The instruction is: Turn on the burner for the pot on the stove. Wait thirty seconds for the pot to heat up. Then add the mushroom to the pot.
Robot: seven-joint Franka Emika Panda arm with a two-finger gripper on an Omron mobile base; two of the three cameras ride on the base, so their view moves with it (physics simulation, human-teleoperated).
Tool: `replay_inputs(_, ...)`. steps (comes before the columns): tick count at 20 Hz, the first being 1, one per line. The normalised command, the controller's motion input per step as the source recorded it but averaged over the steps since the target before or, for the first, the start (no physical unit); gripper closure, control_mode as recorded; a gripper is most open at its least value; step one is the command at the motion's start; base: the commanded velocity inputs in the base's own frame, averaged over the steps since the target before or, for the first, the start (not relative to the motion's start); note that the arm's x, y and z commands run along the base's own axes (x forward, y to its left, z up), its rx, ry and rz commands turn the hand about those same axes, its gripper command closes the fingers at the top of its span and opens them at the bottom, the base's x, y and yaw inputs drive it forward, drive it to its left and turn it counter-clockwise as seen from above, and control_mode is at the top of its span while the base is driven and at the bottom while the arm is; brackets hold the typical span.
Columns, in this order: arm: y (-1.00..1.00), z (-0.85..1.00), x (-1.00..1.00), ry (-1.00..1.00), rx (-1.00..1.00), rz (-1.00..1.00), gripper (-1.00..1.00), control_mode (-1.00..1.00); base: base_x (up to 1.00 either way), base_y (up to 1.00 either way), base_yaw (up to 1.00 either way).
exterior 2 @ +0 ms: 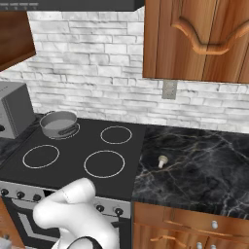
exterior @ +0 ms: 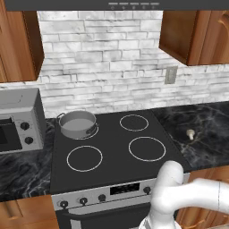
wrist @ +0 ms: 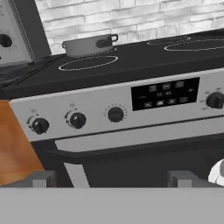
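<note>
The small grey steel pot (exterior: 77,124) (exterior 2: 59,123) (wrist: 89,45) stands on the back left ring of the black glass stove (exterior: 112,147) (exterior 2: 73,146). The burner (exterior: 92,132) ring peeks out from under the pot. The pale mushroom (exterior: 190,133) (exterior 2: 162,161) lies on the dark counter to the right of the stove. My gripper (wrist: 113,179) hangs low in front of the silver front panel (wrist: 118,101), open wide, with nothing between its fingertips (wrist: 41,178). It faces the black knobs (wrist: 77,120) and the dark display (wrist: 165,94) from a short distance.
A grey box oven (exterior: 20,120) (exterior 2: 12,109) sits on the counter left of the stove. Wooden wall cabinets (exterior: 197,31) (exterior 2: 194,39) hang above. A wooden cabinet front (wrist: 13,144) lies left of the oven door in the hand view. The dark marble counter (exterior 2: 204,175) stretches right.
</note>
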Motion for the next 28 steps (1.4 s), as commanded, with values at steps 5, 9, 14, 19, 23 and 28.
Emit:
replay_inputs(5,0.24,0.0,-0.17,-0.25,-0.07,0.0,-1.0,-1.0,0.0,0.0,0.0)
replay_inputs(9,0.17,0.0,0.0,-0.13,-0.03,0.0,-1.0,-1.0,0.0,0.0,0.0)
replay_inputs(14,0.1,0.0,0.14,-0.09,-0.02,0.0,-1.0,-1.0,0.0,0.0,0.0)
replay_inputs(19,0.0,-0.01,0.35,-0.01,0.0,0.0,-1.0,-1.0,0.0,0.0,0.0)
replay_inputs(23,0.0,-0.01,0.32,0.0,0.0,0.0,-1.0,-1.0,0.0,0.0,0.0)
replay_inputs(28,0.0,-0.08,0.32,-0.03,0.0,0.0,-1.0,-1.0,0.0,0.0,0.0)
